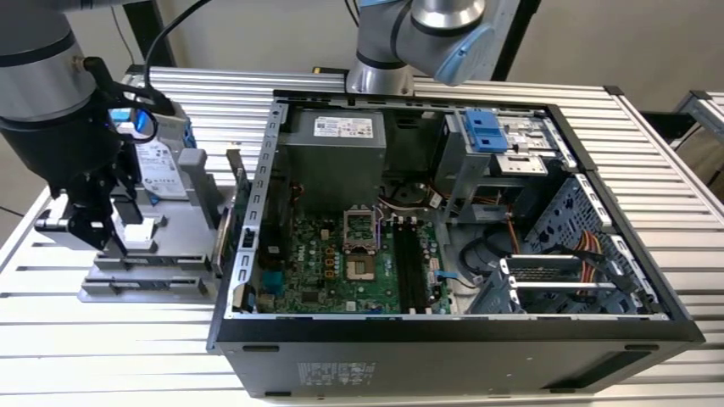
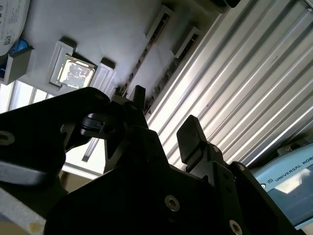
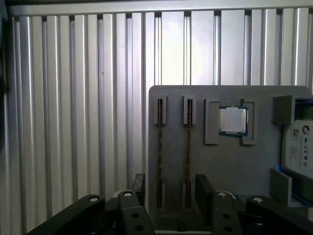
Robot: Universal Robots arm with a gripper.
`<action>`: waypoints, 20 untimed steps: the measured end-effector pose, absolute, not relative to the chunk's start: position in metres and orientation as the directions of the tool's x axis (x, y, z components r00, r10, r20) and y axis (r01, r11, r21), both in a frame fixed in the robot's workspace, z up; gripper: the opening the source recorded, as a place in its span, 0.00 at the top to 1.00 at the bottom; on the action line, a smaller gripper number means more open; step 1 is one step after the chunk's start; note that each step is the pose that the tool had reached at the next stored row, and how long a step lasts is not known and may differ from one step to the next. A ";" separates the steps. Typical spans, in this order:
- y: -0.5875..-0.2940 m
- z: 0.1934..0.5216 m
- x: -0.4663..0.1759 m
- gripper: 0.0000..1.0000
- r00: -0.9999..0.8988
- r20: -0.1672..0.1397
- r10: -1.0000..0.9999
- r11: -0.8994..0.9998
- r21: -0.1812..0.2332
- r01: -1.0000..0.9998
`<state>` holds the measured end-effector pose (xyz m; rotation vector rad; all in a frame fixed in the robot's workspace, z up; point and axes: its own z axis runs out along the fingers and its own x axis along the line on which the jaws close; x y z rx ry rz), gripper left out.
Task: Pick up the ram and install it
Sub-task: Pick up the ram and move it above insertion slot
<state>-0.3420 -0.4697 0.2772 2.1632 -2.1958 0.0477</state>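
Beside the open computer case (image 1: pixel 453 212), at the exterior view's left, a grey parts tray (image 1: pixel 147 284) sits on the slatted table (image 1: pixel 339 373). The gripper (image 3: pixel 170 188) hangs over that tray, its fingers (image 3: pixel 203 186) spread apart with nothing between them. In the first wrist view the ram (image 3: pixel 189 142) stands on edge in one of two narrow slots, seen as a thin line. The neighbouring slot (image 3: pixel 160 142) shows a like edge. A processor chip (image 3: pixel 233 120) and a hard drive (image 3: pixel 301 147) lie further along the tray. The stick is probably light and stiff but fragile. A gentle pinch across its flat faces near mid-length looks safest, kept off the contact edge.
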 end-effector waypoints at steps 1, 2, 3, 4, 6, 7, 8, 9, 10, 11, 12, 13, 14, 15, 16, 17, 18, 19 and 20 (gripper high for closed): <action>-0.470 0.277 -0.342 0.00 -0.014 0.064 -0.998 0.016 0.019 -1.000; -0.470 0.276 -0.342 0.00 -0.015 0.064 -0.998 0.016 0.019 -1.000; -0.470 0.275 -0.342 0.00 -0.015 0.065 -0.998 0.016 0.019 -1.000; -0.469 0.275 -0.342 0.00 -0.014 0.065 -0.998 0.016 0.019 -1.000; -0.469 0.273 -0.342 0.00 -0.015 0.065 -0.998 0.016 0.019 -1.000; -0.469 0.273 -0.342 0.00 -0.015 0.065 -0.998 0.016 0.019 -1.000; -0.470 0.272 -0.342 0.00 -0.015 0.065 -0.998 0.016 0.019 -1.000; -0.470 0.272 -0.342 0.00 -0.015 0.065 -0.998 0.016 0.019 -1.000; -0.470 0.271 -0.342 0.00 -0.015 0.065 -0.998 0.016 0.019 -1.000; -0.471 0.271 -0.342 0.00 -0.015 0.065 -0.998 0.016 0.019 -1.000; -0.472 0.271 -0.342 0.00 -0.015 0.065 -0.998 0.016 0.019 -1.000; -0.472 0.270 -0.342 0.00 -0.015 0.065 -0.998 0.016 0.019 -1.000; -0.473 0.270 -0.342 0.00 -0.015 0.065 -0.998 0.016 0.019 -1.000; -0.473 0.269 -0.342 0.00 -0.015 0.065 -0.998 0.016 0.019 -1.000; -0.473 0.268 -0.342 0.00 -0.015 0.065 -0.998 0.016 0.019 -1.000; -0.473 0.267 -0.342 0.00 -0.015 0.065 -0.998 0.016 0.019 -1.000; -0.473 0.267 -0.342 0.00 -0.015 0.066 -0.998 0.016 0.019 -1.000; -0.473 0.266 -0.342 0.00 -0.015 0.066 -0.998 0.016 0.019 -1.000; -0.473 0.265 -0.342 0.00 -0.015 0.066 -0.998 0.016 0.019 -1.000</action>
